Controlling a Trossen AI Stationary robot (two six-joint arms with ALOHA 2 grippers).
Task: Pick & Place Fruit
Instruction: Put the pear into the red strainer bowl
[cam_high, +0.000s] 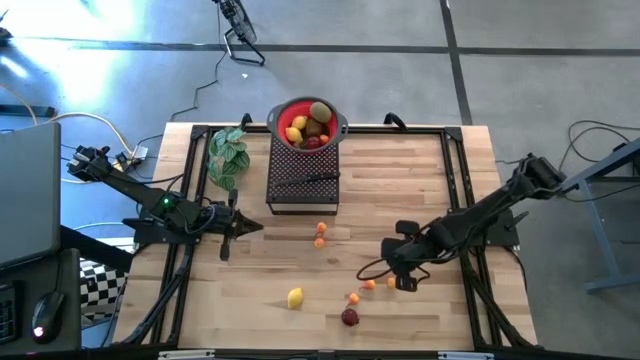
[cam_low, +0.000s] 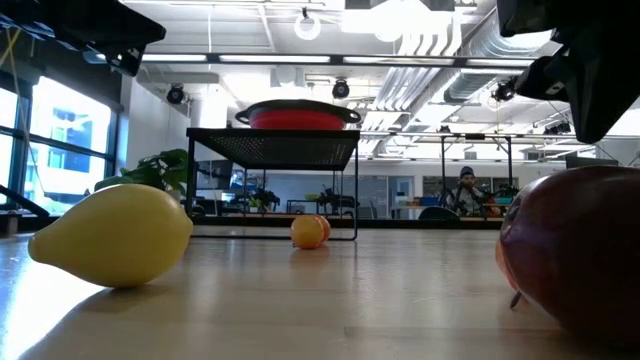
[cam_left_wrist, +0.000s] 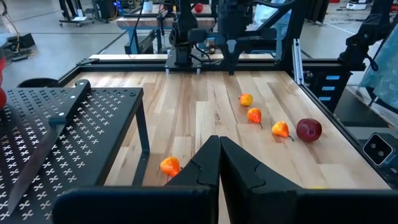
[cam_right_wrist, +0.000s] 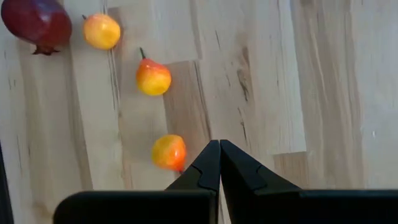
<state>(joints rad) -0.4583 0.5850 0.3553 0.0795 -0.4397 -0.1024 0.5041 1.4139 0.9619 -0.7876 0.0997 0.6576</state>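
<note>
A red bowl (cam_high: 308, 125) holding several fruits stands on a black mesh stand (cam_high: 303, 180) at the table's far middle. Loose fruit lies on the wood: two small orange ones (cam_high: 320, 235), a yellow lemon (cam_high: 295, 297), three small orange ones (cam_right_wrist: 153, 77) and a dark red one (cam_high: 349, 317). My right gripper (cam_right_wrist: 219, 146) is shut and points steeply down above the table, just beside the nearest small orange fruit (cam_right_wrist: 168, 152), and holds nothing. My left gripper (cam_high: 240, 228) is shut and empty. It hovers level at the table's left, near the stand.
A green leafy plant (cam_high: 228, 155) stands left of the mesh stand, and a black-handled knife (cam_high: 310, 180) lies on the stand's top. A black frame (cam_high: 455, 170) borders the table. Two small orange fruits lie between the two grippers.
</note>
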